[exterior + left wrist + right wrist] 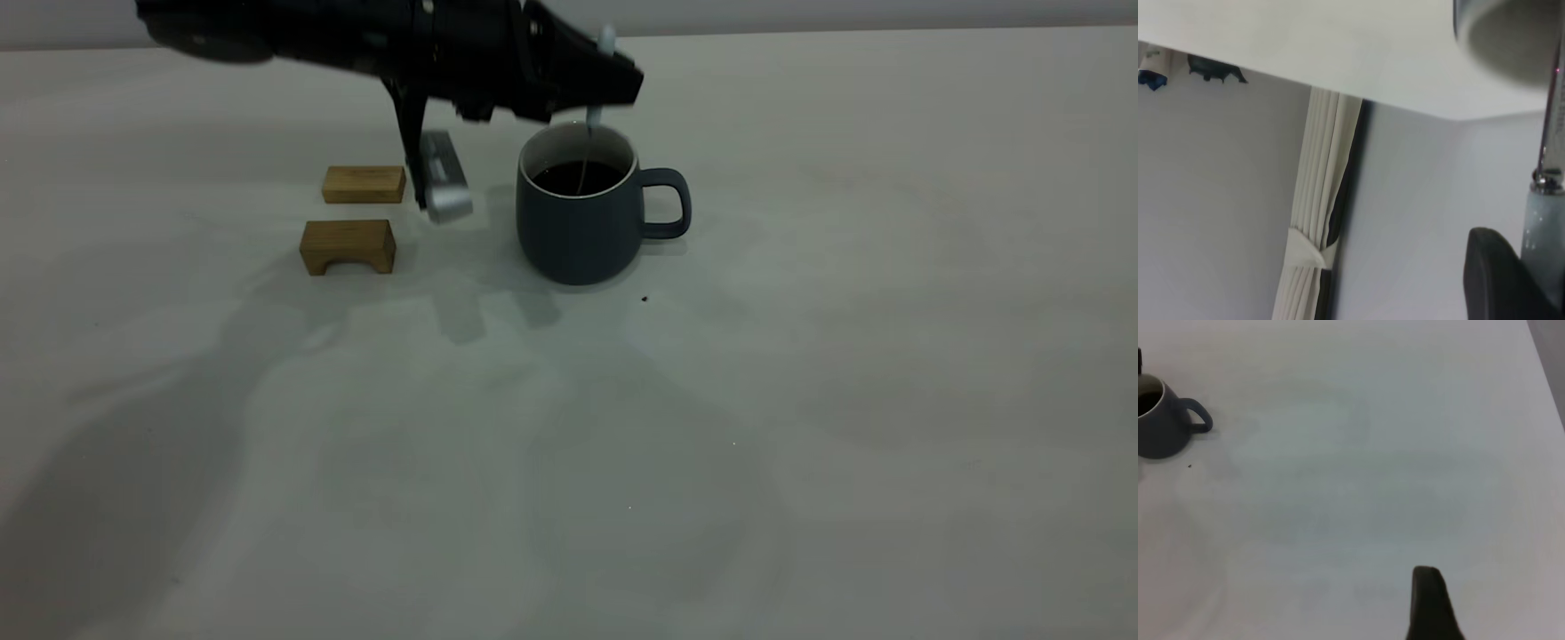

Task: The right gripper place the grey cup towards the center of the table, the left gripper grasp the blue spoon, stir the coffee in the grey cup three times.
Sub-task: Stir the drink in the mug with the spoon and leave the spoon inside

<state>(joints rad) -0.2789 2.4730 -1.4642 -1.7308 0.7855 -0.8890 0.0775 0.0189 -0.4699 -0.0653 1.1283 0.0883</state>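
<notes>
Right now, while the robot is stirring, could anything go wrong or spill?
Maybe. The left gripper holds the blue spoon by its top end only, so it could slip. The spoon's bowl sits in the coffee inside the grey cup; a wide stir might bump the rim, splash, or nudge the cup. The right arm is away, so nothing steadies the cup.

wall (pixel 1218 200): plain pale grey | curtain (pixel 1315 220): white, pleated, tied back
</notes>
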